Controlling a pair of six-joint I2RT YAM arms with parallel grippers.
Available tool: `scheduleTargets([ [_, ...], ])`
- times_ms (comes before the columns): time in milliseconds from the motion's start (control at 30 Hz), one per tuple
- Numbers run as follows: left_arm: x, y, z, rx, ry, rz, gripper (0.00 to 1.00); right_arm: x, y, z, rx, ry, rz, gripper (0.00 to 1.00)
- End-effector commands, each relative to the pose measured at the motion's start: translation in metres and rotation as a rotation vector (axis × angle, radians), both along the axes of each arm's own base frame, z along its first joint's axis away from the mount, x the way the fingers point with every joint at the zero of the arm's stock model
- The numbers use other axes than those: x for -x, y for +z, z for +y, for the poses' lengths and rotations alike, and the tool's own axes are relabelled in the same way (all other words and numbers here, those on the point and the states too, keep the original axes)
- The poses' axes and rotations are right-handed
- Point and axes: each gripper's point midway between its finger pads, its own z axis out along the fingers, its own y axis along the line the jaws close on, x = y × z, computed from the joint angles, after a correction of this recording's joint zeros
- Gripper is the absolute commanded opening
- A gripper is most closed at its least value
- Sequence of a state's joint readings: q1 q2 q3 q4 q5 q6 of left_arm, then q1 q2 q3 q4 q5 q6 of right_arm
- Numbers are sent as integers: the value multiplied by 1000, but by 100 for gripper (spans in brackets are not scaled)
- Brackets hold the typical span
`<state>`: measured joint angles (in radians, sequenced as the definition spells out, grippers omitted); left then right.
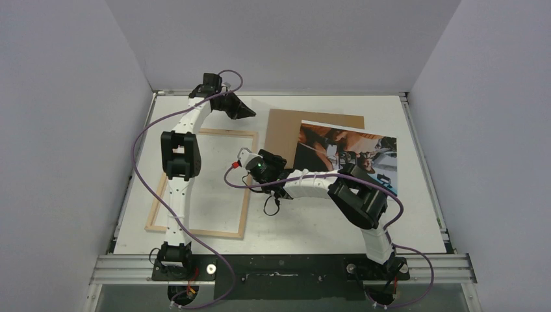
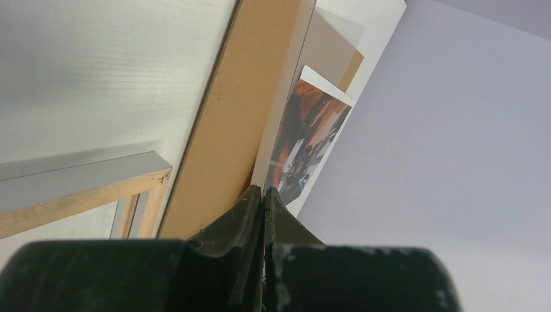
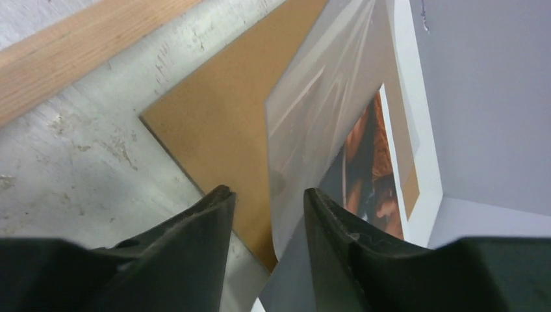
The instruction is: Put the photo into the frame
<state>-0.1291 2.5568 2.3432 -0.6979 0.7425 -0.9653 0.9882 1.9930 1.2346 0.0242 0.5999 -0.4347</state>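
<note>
The frame (image 1: 249,182) lies back-up on the left half of the table, its pale wood rails showing; one rail (image 2: 84,195) crosses the left wrist view. The photo (image 1: 351,153), dark with orange tones, lies at the right, partly over a brown backing board (image 1: 312,123). My left gripper (image 1: 239,108) hovers near the frame's far right corner, shut on the edge of a clear sheet. My right gripper (image 3: 268,195) is low between frame and board, jaws apart. The near corner of the clear sheet (image 3: 318,117) lies in the gap ahead of them, over the photo (image 3: 367,169).
The brown backing board (image 3: 221,110) sits just beyond my right fingertips, with the frame's wooden rail (image 3: 65,52) to their left. Grey walls close in the table on three sides. My right arm's elbow (image 1: 357,198) hangs over the photo's near edge.
</note>
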Motion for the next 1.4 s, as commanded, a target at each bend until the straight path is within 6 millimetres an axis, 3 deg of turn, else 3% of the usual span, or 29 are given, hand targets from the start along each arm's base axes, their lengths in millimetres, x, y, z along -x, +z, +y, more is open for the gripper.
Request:
scheduleTargets([
  [0, -3, 48, 3, 39, -1, -95, 0, -13, 22, -2, -45, -72, -94, 37],
  [100, -2, 48, 4, 39, -1, -93, 0, -16, 27, -1, -59, -94, -88, 13],
  [200, -3, 49, 6, 37, 4, -93, 4, -15, 32, 0, -69, -92, -98, 0],
  [367, -5, 57, 16, 10, 18, -117, 44, -16, 37, -2, -55, -77, -116, 0],
  [433, -6, 60, 26, -21, 34, -135, 56, -15, 39, -1, -54, -65, -115, 0],
  [600, -17, 67, 69, -65, 97, -179, 64, -14, 39, -3, -50, -54, -119, 0],
  [700, -20, 74, 80, -86, 104, -216, 64, -16, 42, -4, -60, -58, -126, 0],
  [733, -23, 75, 98, -98, 131, -224, 64, -17, 43, -4, -61, -60, -127, 0],
  [900, -24, 82, 124, -140, 156, -253, 63, -22, 47, -1, -83, -74, -133, 0],
  [1033, -23, 86, 140, -164, 167, -270, 56, -25, 49, 1, -100, -78, -134, 0],
  [1167, -18, 85, 147, -185, 161, -262, 38, -27, 52, 4, -111, -80, -137, 0],
  [1367, -10, 82, 151, -216, 146, -248, 4, -30, 63, 7, -135, -81, -155, 0],
])
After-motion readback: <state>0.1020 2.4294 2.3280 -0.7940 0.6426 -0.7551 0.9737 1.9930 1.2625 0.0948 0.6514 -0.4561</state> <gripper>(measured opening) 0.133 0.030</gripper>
